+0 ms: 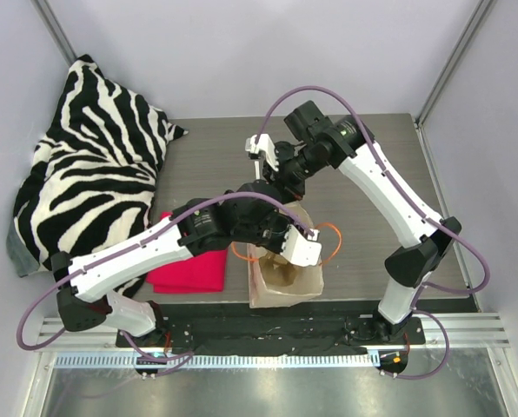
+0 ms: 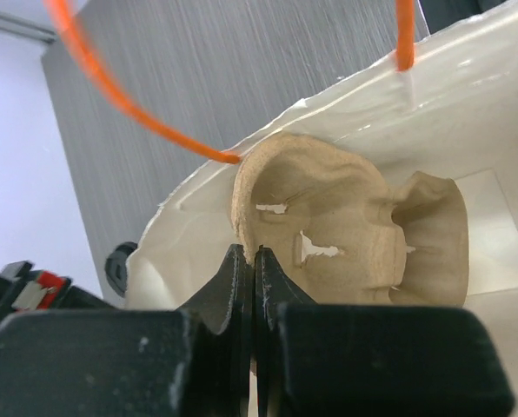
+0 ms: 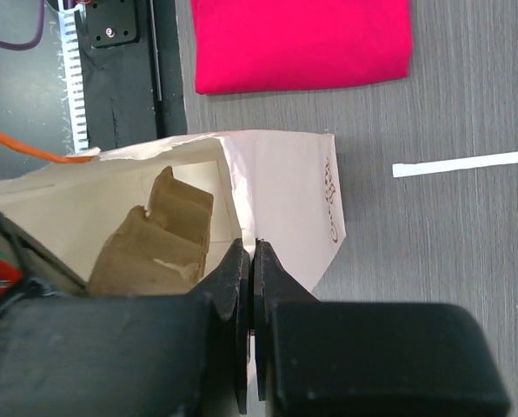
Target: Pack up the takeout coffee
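Left pincer [image 2: 255, 256] is clamped on the pulp carrier [image 2: 346, 217] inside the paper bag [image 3: 285, 191] at six o'clock; right pincer [image 3: 250, 252] clamps the bag's wall. You see no takeout coffee, so it's probably still to pack.

Zebra pillow [image 1: 94, 174] far left; pink cloth [image 1: 189, 271] beside bag [image 1: 285, 287]; carrier [image 2: 346, 217] inside, seemingly tilted.

A grey wood-grain bench [image 1: 381, 165] sits inside pale lilac walls [image 1: 242, 52], with slim metal posts [image 1: 453, 61] at the far corners, all evenly and softly lit. A zebra-print cushion [image 1: 94, 174] slumps at the far left, and an aluminium rail [image 1: 476, 330] edges the near side.
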{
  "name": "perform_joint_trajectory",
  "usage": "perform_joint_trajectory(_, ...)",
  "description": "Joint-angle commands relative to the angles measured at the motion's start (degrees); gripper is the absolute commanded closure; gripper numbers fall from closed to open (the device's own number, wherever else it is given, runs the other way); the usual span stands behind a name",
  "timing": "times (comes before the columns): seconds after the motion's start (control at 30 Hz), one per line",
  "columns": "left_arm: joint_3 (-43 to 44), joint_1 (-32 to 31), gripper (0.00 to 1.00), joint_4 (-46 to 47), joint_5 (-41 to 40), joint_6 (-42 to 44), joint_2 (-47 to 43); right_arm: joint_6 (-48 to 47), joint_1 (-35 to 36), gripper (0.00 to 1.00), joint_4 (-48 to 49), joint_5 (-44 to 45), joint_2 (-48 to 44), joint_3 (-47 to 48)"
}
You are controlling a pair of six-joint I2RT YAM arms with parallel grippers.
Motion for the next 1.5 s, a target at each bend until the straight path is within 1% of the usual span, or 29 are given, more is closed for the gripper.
perform_joint_trajectory(0.0,-0.7,0.1,1.00,1.6,-3.1,-3.9,0.7,0.3,0.5,0.99,-3.4,-0.3,-2.9,1.9)
perform_joint_trajectory(0.03,-2.3,0.3,1.00,2.5,-3.2,-6.6,0.4,0.5,0.5,0.99,-2.5,-0.4,-3.5,1.5)
perform_joint_trajectory(0.13,-5.8,2.0,1.00,7.3,-3.0,-10.6,-2.2,1.4,0.6,0.99,0.5,-0.8,-6.2,-1.2)
perform_joint_trajectory(0.17,-8.7,2.1,1.00,10.1,-3.3,-12.5,-2.9,1.6,0.6,0.99,1.0,-1.0,-7.1,-2.2)
perform_joint_trajectory(0.2,-9.8,2.1,1.00,11.3,-3.7,-13.4,-4.0,1.6,0.6,0.99,1.4,-1.1,-7.4,-2.6)
perform_joint_trajectory(0.27,-11.4,2.1,1.00,13.9,-5.2,-17.3,-4.2,2.2,0.6,0.99,2.1,-1.1,-7.7,-3.3)
perform_joint_trajectory(0.37,-12.3,2.1,1.00,15.0,-6.7,-21.0,-3.5,2.4,0.6,0.99,2.4,-1.6,-8.0,-3.5)
perform_joint_trajectory(0.5,-14.0,2.1,1.00,15.3,-4.6,-21.4,-3.7,2.0,0.6,0.99,3.2,-2.5,-8.8,-4.3)
perform_joint_trajectory(0.6,-16.0,2.1,1.00,17.0,-2.0,-19.6,-5.0,1.5,0.6,0.99,3.1,-2.7,-8.8,-4.9)
perform_joint_trajectory(0.67,-16.2,2.1,1.00,17.0,-2.9,-19.3,-4.6,1.4,0.6,0.99,3.0,-2.9,-8.7,-5.1)
perform_joint_trajectory(0.87,-13.3,2.1,0.99,12.9,-6.3,-20.6,-2.1,1.4,0.6,0.99,2.9,-2.7,-8.7,-5.1)
perform_joint_trajectory(0.97,-13.9,2.1,0.92,13.1,-6.1,-20.8,-2.3,1.2,0.6,0.99,3.0,-3.1,-8.5,-5.1)
perform_joint_trajectory(1.0,-14.2,2.1,0.84,13.3,-5.8,-20.6,-2.5,1.3,0.6,0.99,2.9,-3.1,-8.5,-5.1)
perform_joint_trajectory(1.03,-14.3,2.1,0.81,13.6,-5.9,-20.7,-2.6,1.3,0.6,0.99,2.9,-3.2,-8.4,-5.1)
perform_joint_trajectory(1.07,-14.3,2.2,0.74,13.6,-6.0,-21.0,-2.7,1.2,0.6,0.99,2.7,-3.3,-8.4,-5.1)
perform_joint_trajectory(1.17,-13.0,2.4,0.61,13.2,-5.9,-21.5,-2.9,0.8,0.7,0.99,2.3,-3.2,-8.5,-5.5)
perform_joint_trajectory(1.27,-11.8,2.4,0.55,13.1,-6.2,-21.2,-3.4,0.7,0.7,0.99,2.3,-3.2,-8.3,-5.5)
perform_joint_trajectory(1.33,-11.1,2.4,0.53,13.3,-6.3,-21.1,-3.7,0.7,0.7,0.99,2.3,-3.3,-8.2,-5.6)
perform_joint_trajectory(1.47,-7.8,2.4,0.45,12.2,-5.5,-21.5,-4.3,0.5,0.7,0.99,2.4,-2.3,-8.3,-6.3)
